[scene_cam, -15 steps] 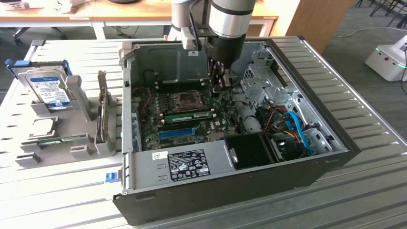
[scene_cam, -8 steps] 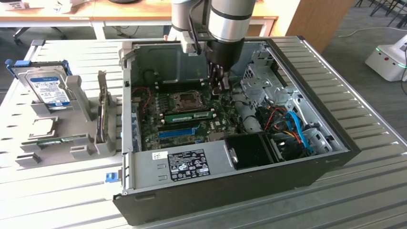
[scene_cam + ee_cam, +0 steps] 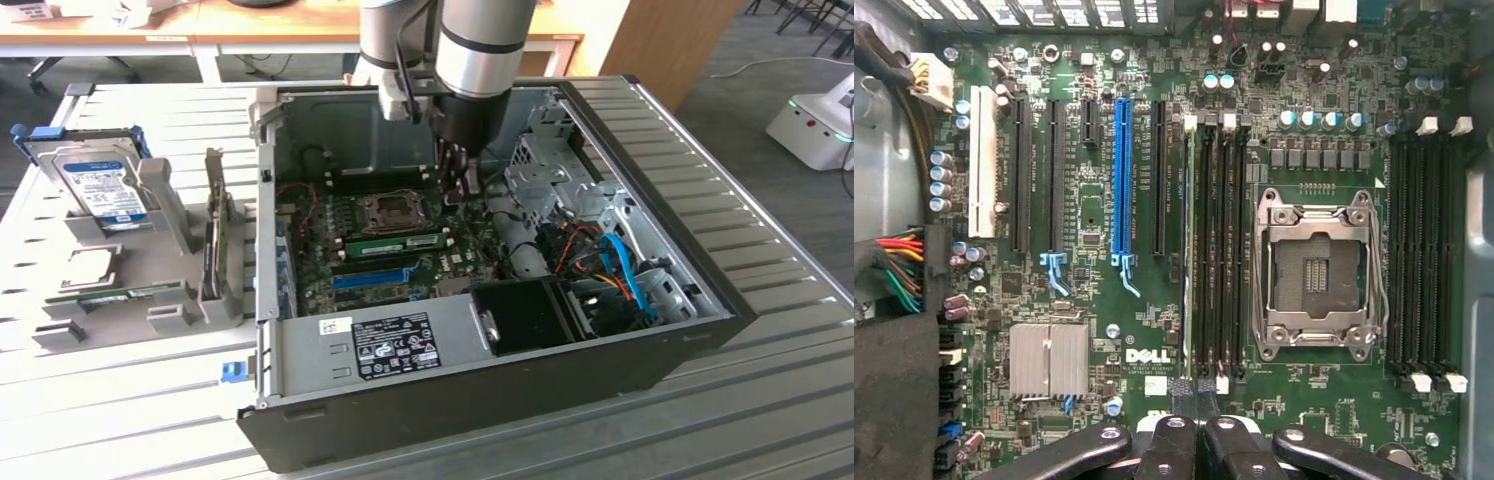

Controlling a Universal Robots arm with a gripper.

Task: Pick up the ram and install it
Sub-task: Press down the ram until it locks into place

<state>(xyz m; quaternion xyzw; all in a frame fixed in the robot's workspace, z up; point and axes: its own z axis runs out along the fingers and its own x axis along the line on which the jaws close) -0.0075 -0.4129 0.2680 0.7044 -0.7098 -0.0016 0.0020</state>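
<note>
The claw point(image 3: 1194, 395), fingers drawn together with nothing visible between them, hangs inside the open computer case point(image 3: 694, 330) over the motherboard point(image 3: 1094, 200), its tips just above one end of the memory slots beside the CPU socket point(image 3: 1316, 272). The ram point(image 3: 1187, 260) stands edge-up in the slot nearest the blue expansion slot point(image 3: 1121, 170), its long axis running straight away from the fingertips. A look-alike green stick point(image 3: 123, 294) and a hard drive point(image 3: 107, 190) sit on the rack point(image 3: 220, 270) outside, well apart.
</note>
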